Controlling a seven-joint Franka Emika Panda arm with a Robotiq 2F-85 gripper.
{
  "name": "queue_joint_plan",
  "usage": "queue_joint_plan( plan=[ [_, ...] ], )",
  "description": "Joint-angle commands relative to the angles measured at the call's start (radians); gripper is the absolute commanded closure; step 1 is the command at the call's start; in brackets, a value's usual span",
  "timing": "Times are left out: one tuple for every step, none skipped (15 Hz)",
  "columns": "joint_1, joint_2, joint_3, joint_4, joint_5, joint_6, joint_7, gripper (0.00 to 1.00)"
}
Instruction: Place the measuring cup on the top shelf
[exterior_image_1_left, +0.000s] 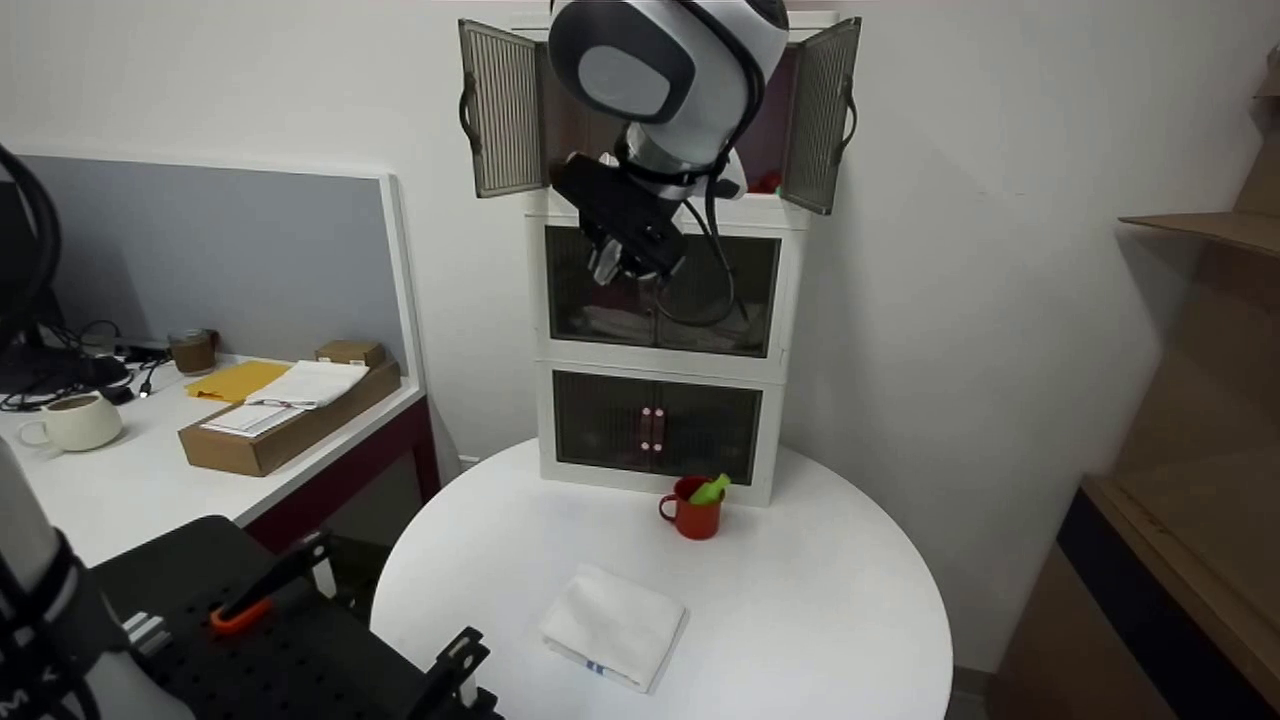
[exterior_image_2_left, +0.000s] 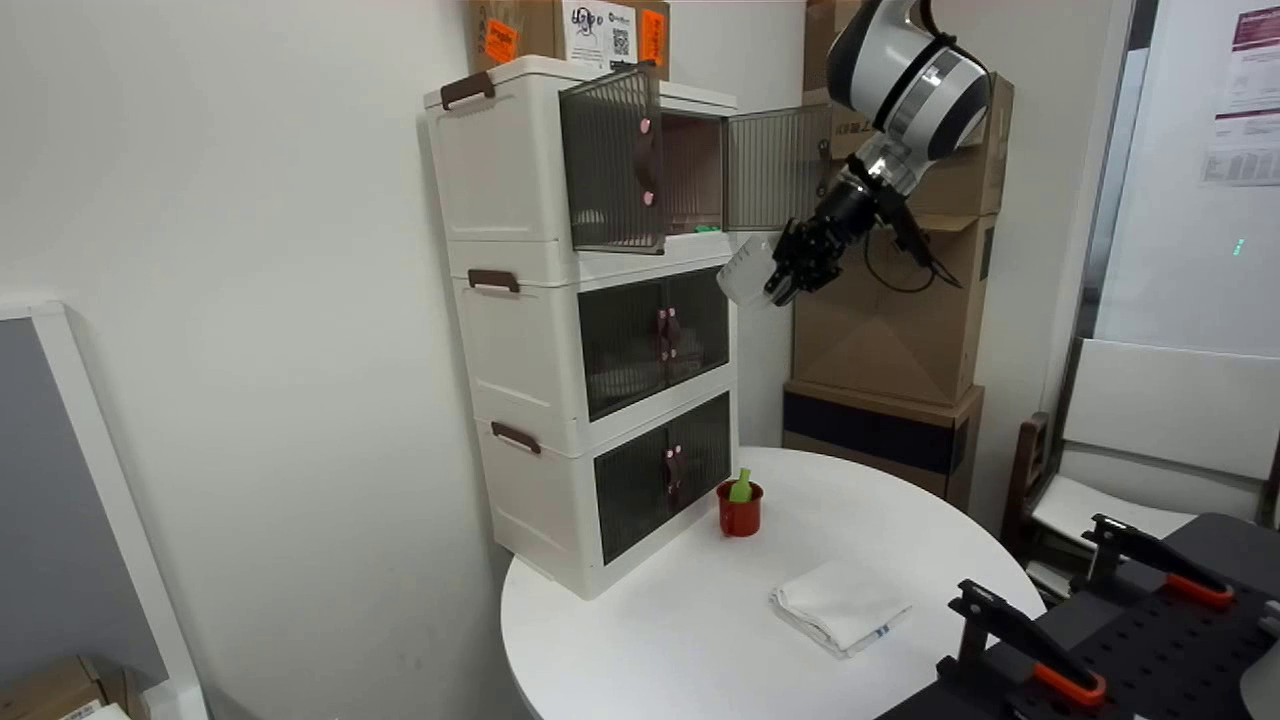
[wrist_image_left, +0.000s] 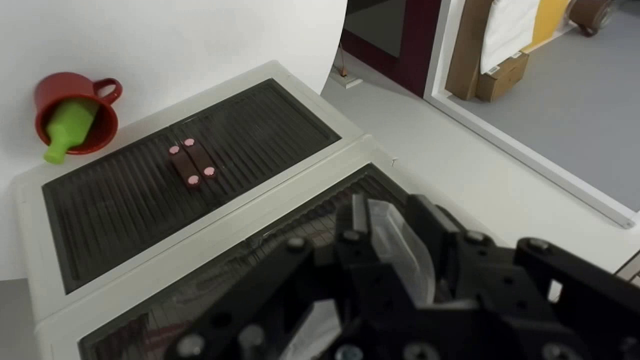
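Note:
The clear measuring cup (exterior_image_2_left: 745, 271) is held tilted in the air by my gripper (exterior_image_2_left: 784, 270), in front of the tall white cabinet. In the wrist view a see-through part of the measuring cup (wrist_image_left: 400, 245) lies between the fingers of my gripper (wrist_image_left: 392, 215). In an exterior view the arm and gripper (exterior_image_1_left: 625, 262) largely hide the cup. The top shelf (exterior_image_2_left: 692, 170) has both dark doors swung open; its brown interior (exterior_image_1_left: 778, 120) also shows partly behind the arm. The cup is outside the shelf, at or below the height of its floor.
The open doors (exterior_image_2_left: 615, 165) (exterior_image_1_left: 822, 115) stick out on both sides of the top shelf. A small green item (exterior_image_2_left: 706, 229) lies inside it. Below are two shut glass-fronted compartments (exterior_image_1_left: 655, 425). A red mug (exterior_image_1_left: 694, 515) and a folded white cloth (exterior_image_1_left: 615, 625) are on the round table.

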Motion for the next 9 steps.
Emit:
queue_joint_plan(
  plan=[
    [0.055,-0.002,-0.061,0.001,0.0,-0.005,0.0,0.74],
    [0.061,0.0,-0.067,0.0,0.0,-0.005,0.001,0.74],
    [0.066,0.004,-0.07,0.0,0.0,-0.005,0.001,0.74],
    [0.068,0.007,-0.07,0.0,0.0,-0.005,0.001,0.74],
    [0.07,0.009,-0.07,0.0,0.0,-0.005,0.001,0.74],
    [0.07,0.009,-0.07,0.0,0.0,-0.005,0.001,0.74],
    [0.07,0.009,-0.07,0.0,0.0,-0.005,0.001,0.74],
    [0.07,0.009,-0.07,0.0,0.0,-0.005,0.001,0.74],
    [0.07,0.009,-0.07,0.0,0.0,-0.005,0.001,0.94]
  ],
)
